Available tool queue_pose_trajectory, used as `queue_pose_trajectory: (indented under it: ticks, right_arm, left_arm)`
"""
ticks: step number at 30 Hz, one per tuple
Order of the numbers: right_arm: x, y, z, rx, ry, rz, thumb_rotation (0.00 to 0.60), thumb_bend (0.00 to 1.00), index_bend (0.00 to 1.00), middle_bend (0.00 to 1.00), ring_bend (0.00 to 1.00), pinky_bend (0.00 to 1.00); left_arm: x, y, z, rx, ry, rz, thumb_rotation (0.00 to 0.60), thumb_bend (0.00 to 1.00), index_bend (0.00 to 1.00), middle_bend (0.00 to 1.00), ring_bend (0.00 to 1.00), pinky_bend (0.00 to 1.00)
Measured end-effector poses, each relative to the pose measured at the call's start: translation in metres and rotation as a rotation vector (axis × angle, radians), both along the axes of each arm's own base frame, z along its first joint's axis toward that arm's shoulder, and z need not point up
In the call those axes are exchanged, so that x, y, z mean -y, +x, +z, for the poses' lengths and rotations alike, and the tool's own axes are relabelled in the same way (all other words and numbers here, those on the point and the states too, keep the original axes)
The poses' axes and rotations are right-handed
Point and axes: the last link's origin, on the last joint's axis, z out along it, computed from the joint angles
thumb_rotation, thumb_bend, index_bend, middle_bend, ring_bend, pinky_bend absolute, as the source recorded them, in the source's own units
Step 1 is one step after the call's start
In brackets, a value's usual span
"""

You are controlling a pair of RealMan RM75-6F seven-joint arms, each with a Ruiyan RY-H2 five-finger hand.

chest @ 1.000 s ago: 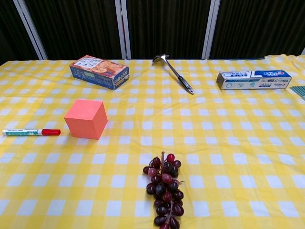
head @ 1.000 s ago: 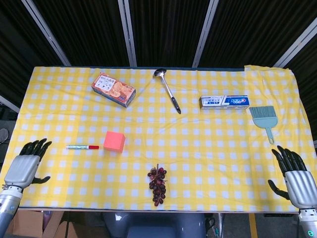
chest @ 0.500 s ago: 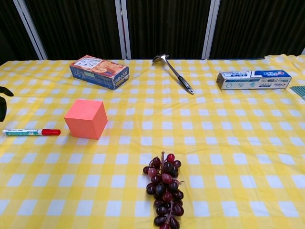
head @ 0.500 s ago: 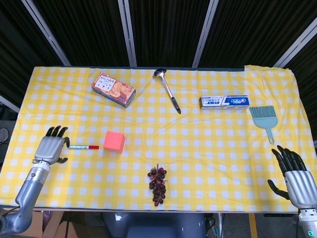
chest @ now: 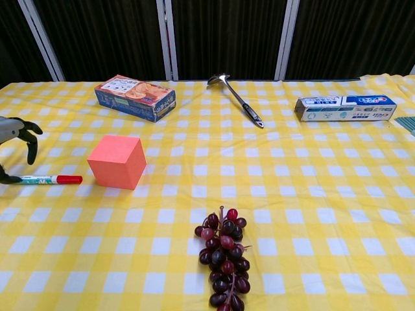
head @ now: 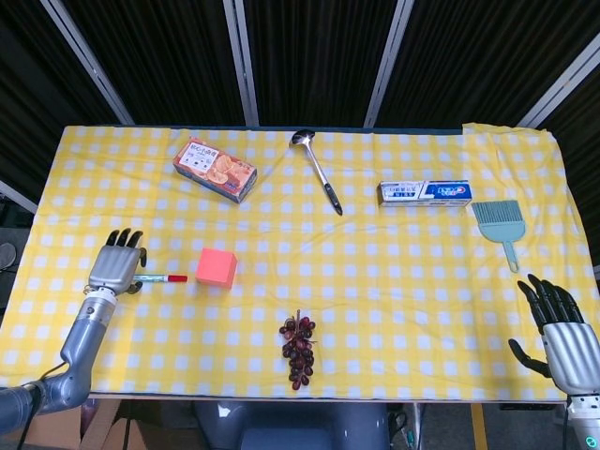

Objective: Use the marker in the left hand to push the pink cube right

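Pink cube [head: 216, 267] sits square on the checked tabletop [head: 394, 272], red-capped marker [head: 161, 278] just left; left robot hand [head: 115, 265] spread over its tail, grasping nothing. Grapes [head: 298, 351] lie nearby.

Odds and ends on the yellow checked cloth

A biscuit box [head: 215, 170] lies far left, a metal spoon [head: 316, 171] beside it at mid-table, bowl away from the robot — then a toothpaste box [head: 425, 192] and, just right of it, a blue brush [head: 498, 224]. A bunch of dark grapes [head: 299, 350] sits near the front edge of the tablecloth [head: 394, 281].
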Motion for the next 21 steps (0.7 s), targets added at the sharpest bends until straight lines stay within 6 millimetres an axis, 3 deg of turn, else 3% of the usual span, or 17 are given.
queue_pose_trajectory:
  ticks: [11, 21]
  right_arm:
    - [0.0, 0.0, 0.0, 0.006, -0.004, 0.002, 0.6, 0.34, 0.0, 0.0, 0.0, 0.09]
    - [0.0, 0.0, 0.001, 0.018, -0.004, -0.002, 0.6, 0.34, 0.0, 0.0, 0.0, 0.09]
  left_arm:
    - [-0.002, -0.001, -0.011, 0.002, -0.015, 0.011, 0.6, 0.3, 0.48, 0.07, 0.0, 0.01]
    - [-0.002, -0.003, -0.018, 0.007, -0.014, 0.022, 0.6, 0.36, 0.56, 0.08, 0.0, 0.01]
